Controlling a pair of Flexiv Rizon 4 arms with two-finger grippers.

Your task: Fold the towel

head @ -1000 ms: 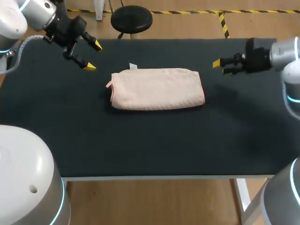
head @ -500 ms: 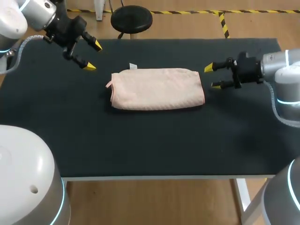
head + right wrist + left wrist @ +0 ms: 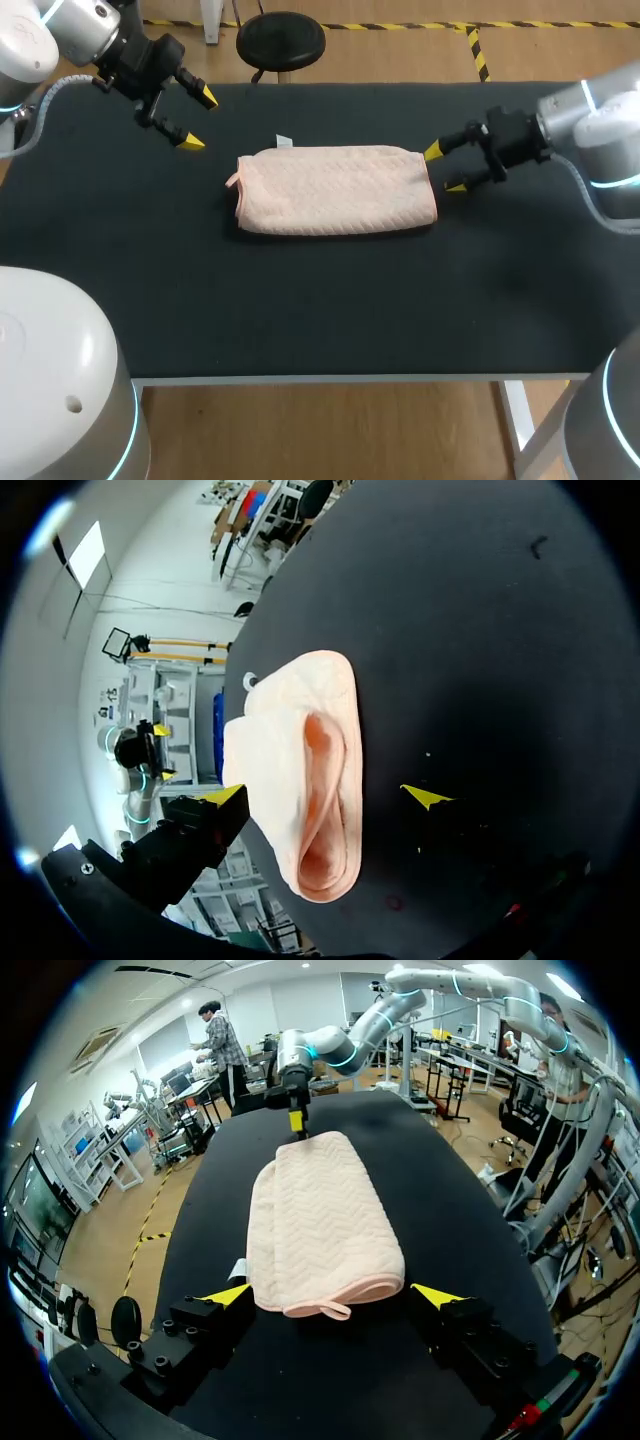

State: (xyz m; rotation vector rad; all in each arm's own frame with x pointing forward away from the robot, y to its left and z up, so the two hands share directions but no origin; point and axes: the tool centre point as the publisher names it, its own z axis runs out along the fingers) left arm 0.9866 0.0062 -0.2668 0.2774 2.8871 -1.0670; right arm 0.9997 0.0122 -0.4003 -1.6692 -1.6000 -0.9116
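Towel (image 3: 335,190), pink and folded, lying at the middle of black table (image 3: 300,300), left gripper (image 3: 198,120) spread, off its far left corner, right gripper (image 3: 444,168) spread, just beside its right end.

text: none legible | towel tag (image 3: 284,141): white, print too small to read

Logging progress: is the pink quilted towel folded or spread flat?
Folded: the pink quilted towel shows stacked layers at its end beside the right gripper.
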